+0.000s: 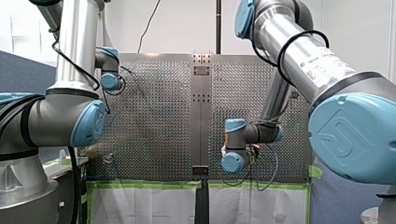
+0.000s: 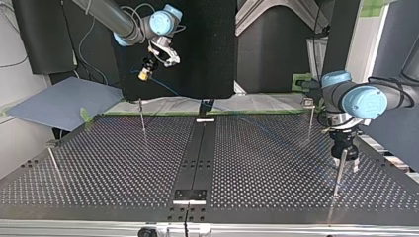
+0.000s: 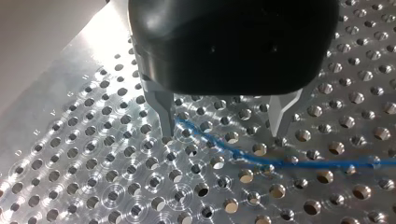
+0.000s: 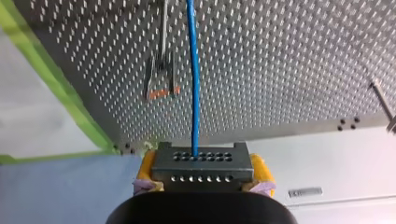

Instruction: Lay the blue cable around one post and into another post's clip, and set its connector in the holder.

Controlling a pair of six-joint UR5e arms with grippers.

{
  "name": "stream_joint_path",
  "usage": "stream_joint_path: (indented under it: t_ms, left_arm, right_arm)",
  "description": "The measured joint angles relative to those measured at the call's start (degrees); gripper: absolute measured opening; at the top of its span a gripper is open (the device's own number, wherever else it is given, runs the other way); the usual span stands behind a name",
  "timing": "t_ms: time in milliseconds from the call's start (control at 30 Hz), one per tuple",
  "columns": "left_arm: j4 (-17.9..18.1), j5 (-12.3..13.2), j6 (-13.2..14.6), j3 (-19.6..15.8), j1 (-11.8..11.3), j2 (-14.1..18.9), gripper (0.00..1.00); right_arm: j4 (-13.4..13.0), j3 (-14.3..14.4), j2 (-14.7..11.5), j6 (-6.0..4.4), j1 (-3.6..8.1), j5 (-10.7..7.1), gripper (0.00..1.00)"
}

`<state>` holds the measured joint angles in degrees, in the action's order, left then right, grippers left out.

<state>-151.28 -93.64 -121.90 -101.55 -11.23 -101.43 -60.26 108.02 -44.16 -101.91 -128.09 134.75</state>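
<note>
Two arms at the perforated table (image 2: 267, 163). My right arm's gripper (image 4: 203, 173) is raised well above the table at the top view's left. Its yellow pads (image 4: 147, 168) are pressed against the two sides of the connector (image 4: 203, 163), a grey metal block with rows of small holes, which is pinched between them.

The blue cable (image 4: 193, 79) leaves the connector's upper row of holes. In the right wrist view it runs straight ahead of the gripper over the perforated surface. It passes just beside a post with a forked clip (image 4: 162, 74) that has an orange part at its base, and does not sit in the clip. A second post (image 4: 382, 100) stands well apart to the other side. Green tape (image 4: 70, 93) lines the table's edge.

My left arm's gripper (image 3: 223, 125) is black and stands low at the top view's right, just beside a thin upright post (image 2: 338, 170). Its metal fingers (image 3: 163, 109) are spread, with the tips at or just above the table. The far end of the blue cable lies flat on the holes between them. It begins close against one fingertip, bends slightly, and runs out past the other fingertip without being pinched.

In the top view the cable hangs slack below the raised connector and shows only faintly across the table toward my left arm. Two more posts (image 2: 142, 116) stand on that view's left half. In the front view both arms' wrists hide their grippers.
</note>
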Motion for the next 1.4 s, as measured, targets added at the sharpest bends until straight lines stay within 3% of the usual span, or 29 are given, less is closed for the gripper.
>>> stream_joint_path:
  t_ms: [300, 467, 700, 1000, 1400]
  left_arm:
    - [0.0, 0.2, 0.1, 0.0, 0.0, 0.0, 1.0]
    - [0.0, 0.3, 0.1, 0.0, 0.0, 0.0, 1.0]
    - [0.1, 0.3, 0.2, 0.0, 0.0, 0.0, 1.0]
    - [0.2, 0.5, 0.3, 0.0, -0.2, 0.0, 1.0]
    - [0.2, 1.2, 0.3, 0.1, -0.3, 0.0, 1.0]
  right_arm:
    - [-3.8, 4.7, 0.1, 3.74, 4.67, -3.95, 0.0]
    - [-6.1, 7.0, 0.1, 5.05, 6.97, -6.24, 0.0]
    - [-8.7, 10.7, 0.2, 5.15, 10.64, -9.91, 0.0]
    - [-8.6, 14.2, 0.3, 5.03, 15.05, -14.32, 0.0]
    - [-7.7, 9.6, 0.5, 5.84, 20.91, -20.17, 0.0]
